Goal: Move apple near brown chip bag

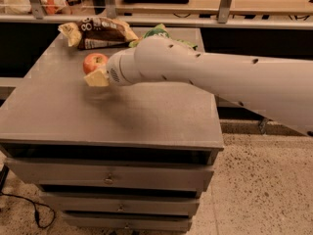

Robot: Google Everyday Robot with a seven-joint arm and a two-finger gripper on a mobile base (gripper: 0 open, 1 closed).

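The gripper (94, 71) hangs over the rear left part of the grey cabinet top (122, 116), its claw clamped on the apple (94, 61); one pale finger (97, 79) shows in front of the fruit. The apple sits near the brown chip bag (100, 32) at the back edge, not touching it. A green bag (157, 31) peeks out behind the white arm (220, 77)

a grey drawer cabinet (122, 116) carries the brown chip bag (100, 32) at its far edge, a green bag (156, 32) just beside it. my gripper (95, 72) holds the apple (94, 61) over the top, near the brown chip bag.
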